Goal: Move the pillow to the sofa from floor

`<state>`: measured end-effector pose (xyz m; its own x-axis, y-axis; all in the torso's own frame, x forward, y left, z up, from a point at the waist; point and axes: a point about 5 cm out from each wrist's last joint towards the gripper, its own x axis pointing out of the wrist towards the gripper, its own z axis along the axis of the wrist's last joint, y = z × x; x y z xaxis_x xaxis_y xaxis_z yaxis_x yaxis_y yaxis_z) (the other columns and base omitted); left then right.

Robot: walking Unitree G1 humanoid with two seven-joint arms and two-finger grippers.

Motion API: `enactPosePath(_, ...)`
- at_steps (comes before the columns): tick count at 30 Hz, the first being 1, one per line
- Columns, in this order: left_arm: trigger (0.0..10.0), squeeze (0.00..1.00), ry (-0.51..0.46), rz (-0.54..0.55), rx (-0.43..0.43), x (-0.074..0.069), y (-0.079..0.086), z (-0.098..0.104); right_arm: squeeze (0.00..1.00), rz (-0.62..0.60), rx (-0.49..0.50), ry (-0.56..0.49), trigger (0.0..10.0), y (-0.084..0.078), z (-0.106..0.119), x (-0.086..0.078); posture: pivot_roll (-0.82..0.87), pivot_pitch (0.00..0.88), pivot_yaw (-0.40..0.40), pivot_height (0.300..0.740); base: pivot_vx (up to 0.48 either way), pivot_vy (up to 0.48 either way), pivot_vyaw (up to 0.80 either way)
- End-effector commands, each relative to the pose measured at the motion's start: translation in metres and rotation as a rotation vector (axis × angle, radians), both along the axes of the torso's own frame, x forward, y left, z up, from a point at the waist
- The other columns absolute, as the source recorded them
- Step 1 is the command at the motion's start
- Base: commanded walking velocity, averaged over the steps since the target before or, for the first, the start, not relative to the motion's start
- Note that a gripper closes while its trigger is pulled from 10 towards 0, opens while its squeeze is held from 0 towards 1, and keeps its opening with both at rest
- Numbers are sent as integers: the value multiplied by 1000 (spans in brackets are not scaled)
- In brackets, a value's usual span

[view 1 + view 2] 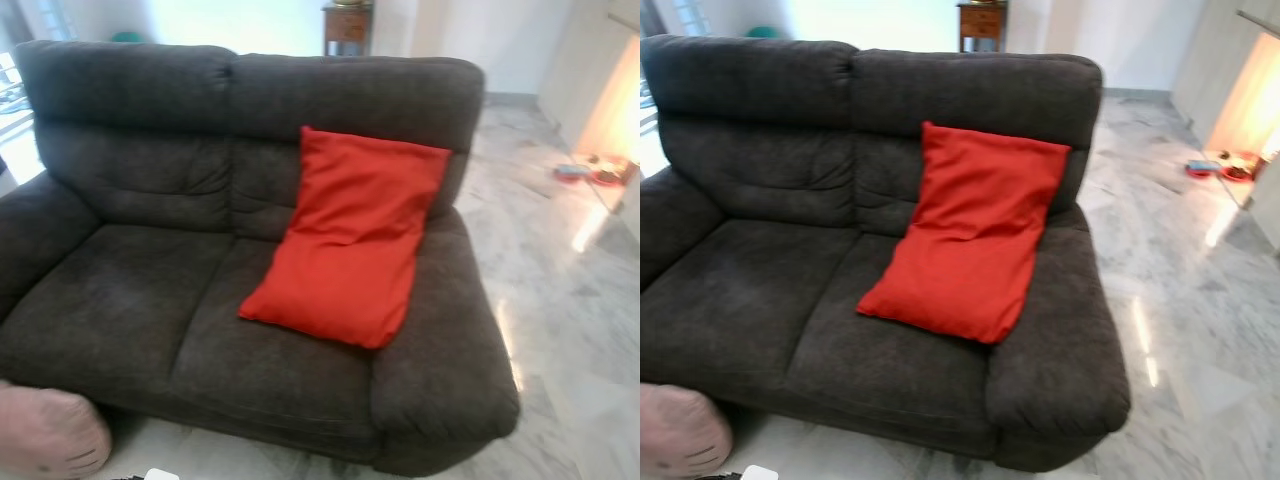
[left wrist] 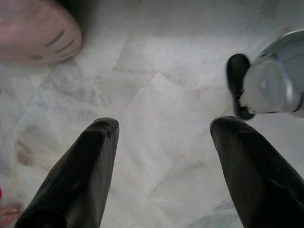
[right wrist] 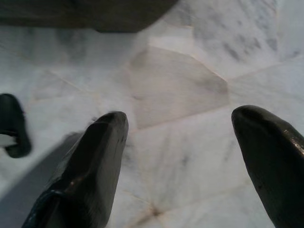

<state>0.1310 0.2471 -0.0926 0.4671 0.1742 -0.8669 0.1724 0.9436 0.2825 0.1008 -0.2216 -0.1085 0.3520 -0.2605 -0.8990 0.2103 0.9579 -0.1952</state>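
Observation:
A red pillow (image 1: 348,236) leans on the right seat of the dark grey sofa (image 1: 120,300), its top against the backrest and its side by the right armrest. A pink pillow (image 1: 45,435) lies on the marble floor at the sofa's front left corner, also seen as the pink pillow (image 2: 35,31) in the left wrist view. My left gripper (image 2: 164,130) hangs open over bare floor, nothing between its fingers. My right gripper (image 3: 180,123) is open too, above the floor near the sofa's base (image 3: 95,12).
Marble floor (image 1: 570,300) stretches to the right of the sofa. Small red and blue items (image 1: 590,170) lie on the floor at the far right by a lit wall. A wooden cabinet (image 1: 347,27) stands behind the sofa.

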Motion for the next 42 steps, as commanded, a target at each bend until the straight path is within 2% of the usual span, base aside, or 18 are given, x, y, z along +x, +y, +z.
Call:
enactPosePath(1,10000,0,4,13,8,0,1,0,0,-18,9,3,10000,0,-1,-2,57,0,-20,740,0,334,0)
enactPosePath(42,10000,0,0,67,-14,-2,-1,-1,0,-3,24,-5,10000,-2,0,-1,63,31,-32,740,0,361,0)
